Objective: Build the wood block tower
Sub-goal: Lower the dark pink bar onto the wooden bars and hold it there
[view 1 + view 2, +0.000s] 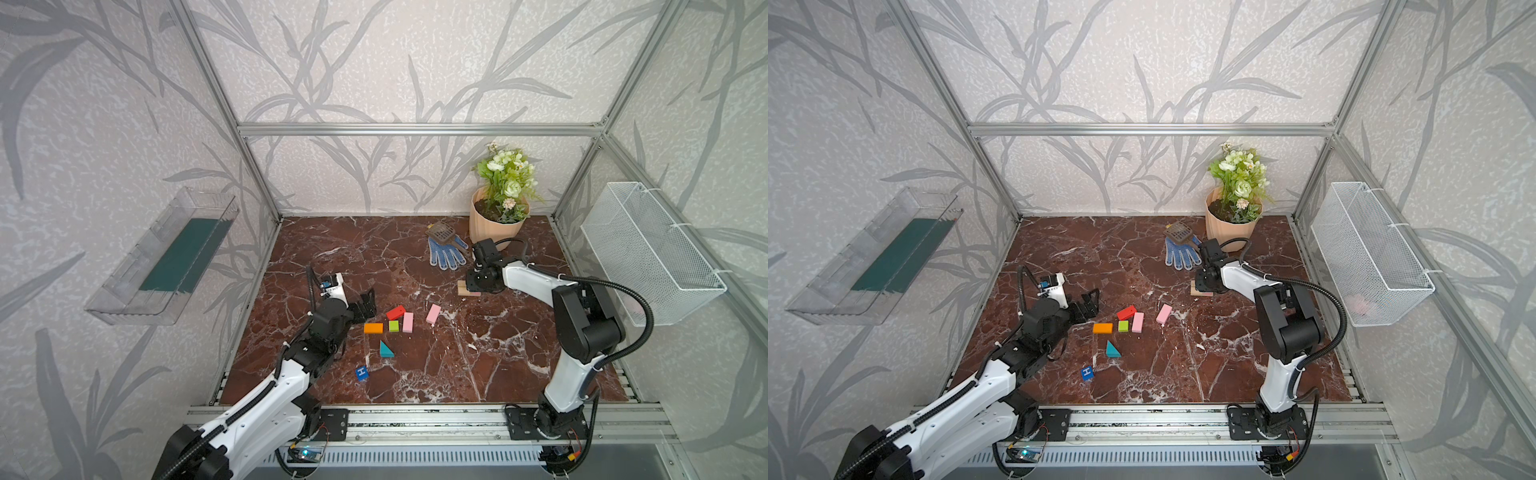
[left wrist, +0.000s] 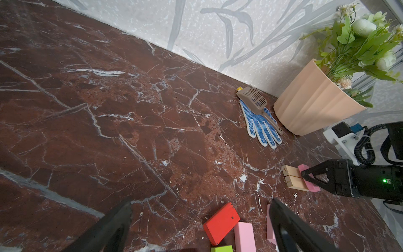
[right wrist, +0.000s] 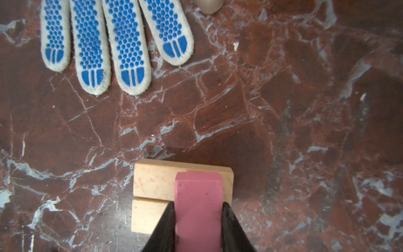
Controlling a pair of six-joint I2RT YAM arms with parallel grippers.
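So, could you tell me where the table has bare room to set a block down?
Free: the back-left table, bordered by the back wall, the glove and the left end effector; also the front right, between the teal wedge and the right arm's base. Crowded: the loose blocks around the red block, and the flowerpot corner.

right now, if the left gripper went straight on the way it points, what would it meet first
Probably the flat red wooden block, lying just ahead of the open left gripper and between its jaws in the left wrist view. Its height is unclear, so it may pass over.
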